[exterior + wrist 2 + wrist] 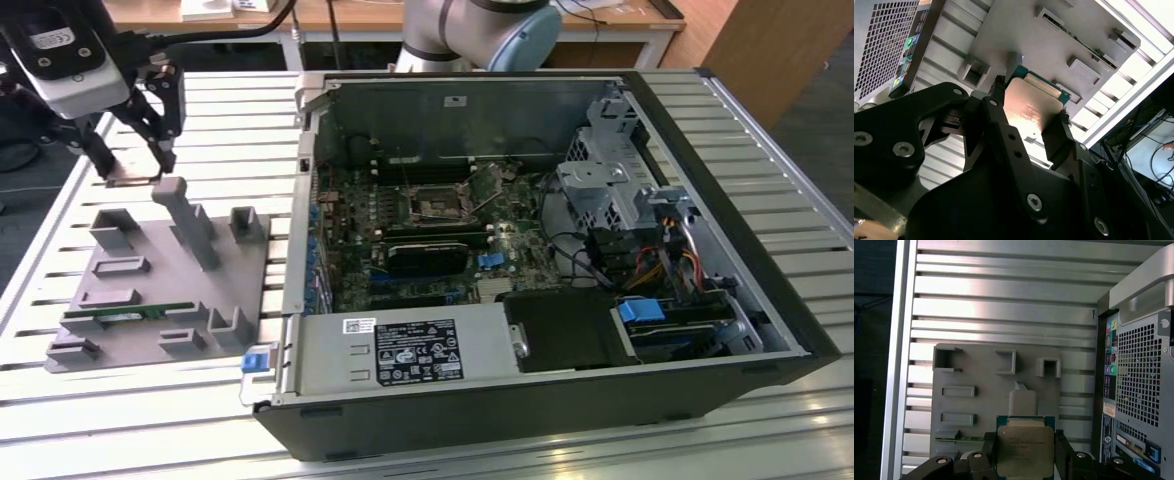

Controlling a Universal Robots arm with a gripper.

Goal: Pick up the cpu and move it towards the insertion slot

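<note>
Black two-finger gripper [1030, 102] clamped on the small flat square cpu with silver-grey metal top [1025, 446], pads on two opposite edges. Chip is in the air over the grey moulded fixture plate [134, 300] on the slatted metal table [227, 110], well apart from the square silver-framed insertion slot [437, 207] inside the open black computer case [747, 200]

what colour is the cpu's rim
The cpu rim is green; the first wrist view shows it best.

The cpu [1025, 449] is silver-grey, edged green; the pincer [1025, 456] black. The tray [984, 377] is plain grey, the worktop [1004, 310] silvery and ribbed, the case grille [1144, 380] a dotted mesh.
</note>
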